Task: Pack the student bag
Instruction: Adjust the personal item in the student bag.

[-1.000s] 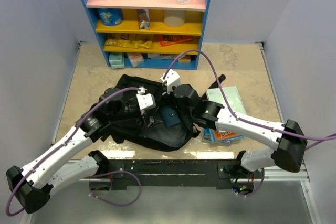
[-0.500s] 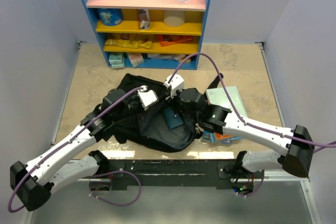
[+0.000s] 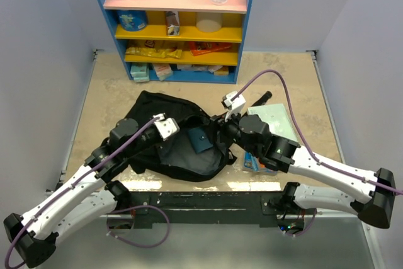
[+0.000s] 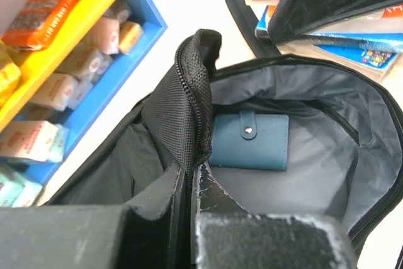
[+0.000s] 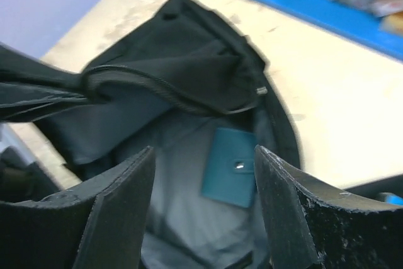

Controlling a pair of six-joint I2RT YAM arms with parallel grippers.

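student bag (image 3: 148, 108), long axis approx L-R

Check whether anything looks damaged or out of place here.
Only wear: the left fingers, pinching the large black fabric backpack's zipper edge, and the right fingers have chipped, ragged pad edges. The teal snap wallet lies flat inside; nothing spilled.
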